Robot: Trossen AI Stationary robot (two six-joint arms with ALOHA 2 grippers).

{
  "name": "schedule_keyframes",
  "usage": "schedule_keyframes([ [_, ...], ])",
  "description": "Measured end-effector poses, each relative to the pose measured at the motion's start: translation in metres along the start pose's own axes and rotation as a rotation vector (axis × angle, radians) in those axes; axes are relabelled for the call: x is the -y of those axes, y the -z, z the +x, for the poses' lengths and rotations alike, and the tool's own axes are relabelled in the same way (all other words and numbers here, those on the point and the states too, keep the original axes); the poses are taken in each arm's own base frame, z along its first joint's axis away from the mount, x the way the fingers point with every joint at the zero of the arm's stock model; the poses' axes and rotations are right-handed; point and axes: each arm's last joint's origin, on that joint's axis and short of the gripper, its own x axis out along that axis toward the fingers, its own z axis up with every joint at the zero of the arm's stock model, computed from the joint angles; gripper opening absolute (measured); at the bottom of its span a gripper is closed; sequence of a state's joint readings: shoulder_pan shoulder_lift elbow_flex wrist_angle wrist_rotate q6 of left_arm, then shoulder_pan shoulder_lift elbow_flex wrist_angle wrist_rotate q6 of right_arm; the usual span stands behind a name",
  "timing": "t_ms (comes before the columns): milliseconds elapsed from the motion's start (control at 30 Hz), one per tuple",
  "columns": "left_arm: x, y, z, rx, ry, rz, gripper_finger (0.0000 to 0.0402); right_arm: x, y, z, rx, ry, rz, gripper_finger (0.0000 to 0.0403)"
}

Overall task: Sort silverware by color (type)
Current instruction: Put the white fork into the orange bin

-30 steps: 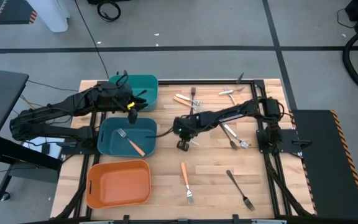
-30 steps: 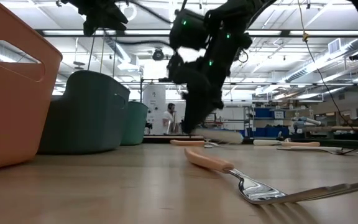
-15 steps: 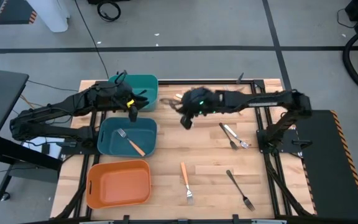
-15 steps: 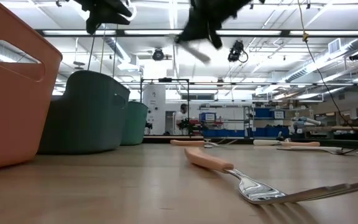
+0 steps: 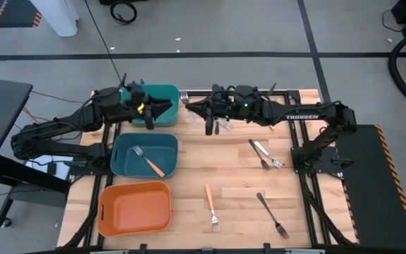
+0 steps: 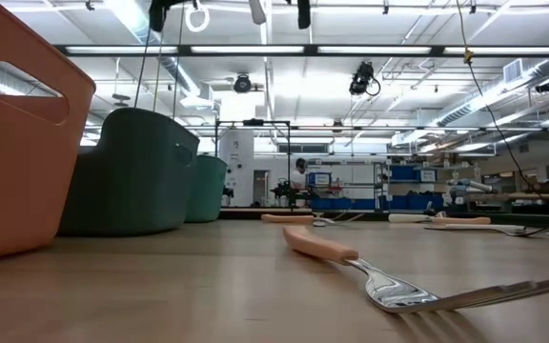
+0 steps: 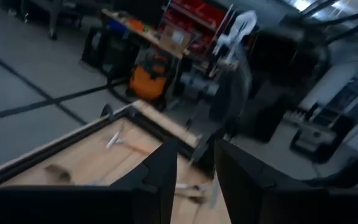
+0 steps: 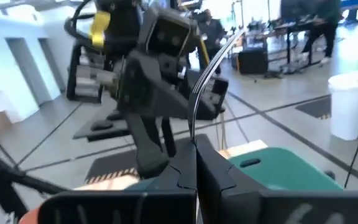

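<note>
My right gripper (image 5: 190,106) is raised above the far part of the table, beside the far teal bin (image 5: 163,92), and is shut on a thin fork (image 8: 207,81) with a pale silvery head (image 7: 237,28). My left gripper (image 5: 165,108) hovers over that bin's right rim. It is open and faces the right gripper a short way off, its fingers (image 7: 166,171) touching nothing. One orange-handled fork (image 5: 147,161) lies in the middle teal bin. Another orange-handled fork (image 5: 211,204), a black fork (image 5: 272,215) and silver pieces (image 5: 263,153) lie flat on the table. My right gripper pinches the fork between its two fingers at the lower part of the handle (image 8: 194,132). The fingers lie level and point toward the table's left, across the fork. The fork is lifted clear and stands up out of the fingertips, its head (image 8: 234,38) free above.
An orange bin (image 5: 111,212) sits at the near left with the middle teal bin (image 5: 162,144) just beyond it. More silverware lies under the right arm near the far edge (image 5: 222,125). Bare wood shows between the near forks and the bins.
My right gripper has risen from the middle of the table with the fork. It has swung toward the far edge and the left, and is now beside the far teal bin. My left gripper has lifted and turned from slanting down to level, facing the right gripper.
</note>
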State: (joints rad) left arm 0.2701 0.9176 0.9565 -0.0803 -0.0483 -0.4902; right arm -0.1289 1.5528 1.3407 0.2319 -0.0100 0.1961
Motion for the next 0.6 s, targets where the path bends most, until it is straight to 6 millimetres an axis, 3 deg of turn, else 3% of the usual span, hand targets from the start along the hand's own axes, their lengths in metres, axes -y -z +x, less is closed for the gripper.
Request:
schedule_keyframes([
  [333, 0.0080, -0.0085, -0.0006, 0.051, 0.149, -0.048, 0.0117, -0.0016, -0.0032, -0.0004, 0.024, -0.042, 0.035, 0.0000],
  [600, 0.0078, -0.0066, 0.0035, 0.036, 0.160, -0.043, 0.0117, -0.0029, -0.0031, -0.0003, 0.025, -0.046, 0.036, 0.0000],
])
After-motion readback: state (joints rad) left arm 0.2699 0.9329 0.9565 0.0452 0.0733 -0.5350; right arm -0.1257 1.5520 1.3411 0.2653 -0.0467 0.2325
